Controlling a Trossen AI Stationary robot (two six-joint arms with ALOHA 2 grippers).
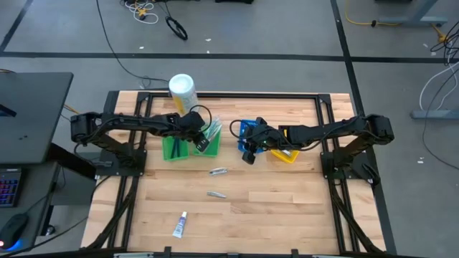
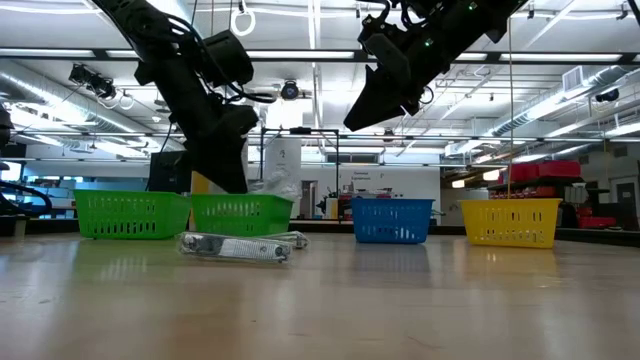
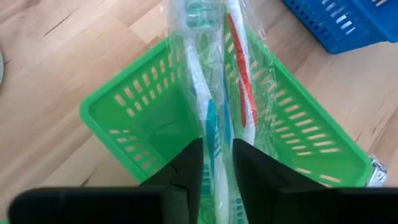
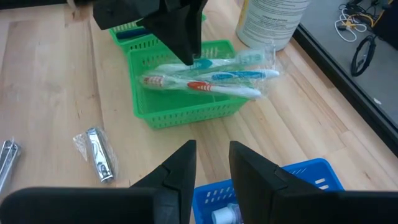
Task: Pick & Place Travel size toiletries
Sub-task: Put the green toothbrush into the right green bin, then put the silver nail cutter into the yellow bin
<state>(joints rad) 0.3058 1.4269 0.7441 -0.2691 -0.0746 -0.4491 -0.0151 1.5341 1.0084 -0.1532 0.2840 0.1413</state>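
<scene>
Still, no legible canister (image 4: 272, 22) label.

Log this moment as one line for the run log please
left gripper: opening to release toothbrush pack, over green bin | right gripper: open, empty, above blue bin | white tube: on table

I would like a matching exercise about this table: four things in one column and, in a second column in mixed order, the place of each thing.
Things:
1. toothbrush pack
2. white tube
3. canister
4. right gripper

Places:
A. standing at the table's far edge
B. above the blue bin
C. between the left gripper's fingers, over a green bin
D. lying alone on the wood near the front edge

Pairs: 1-C, 2-D, 3-A, 4-B
</scene>
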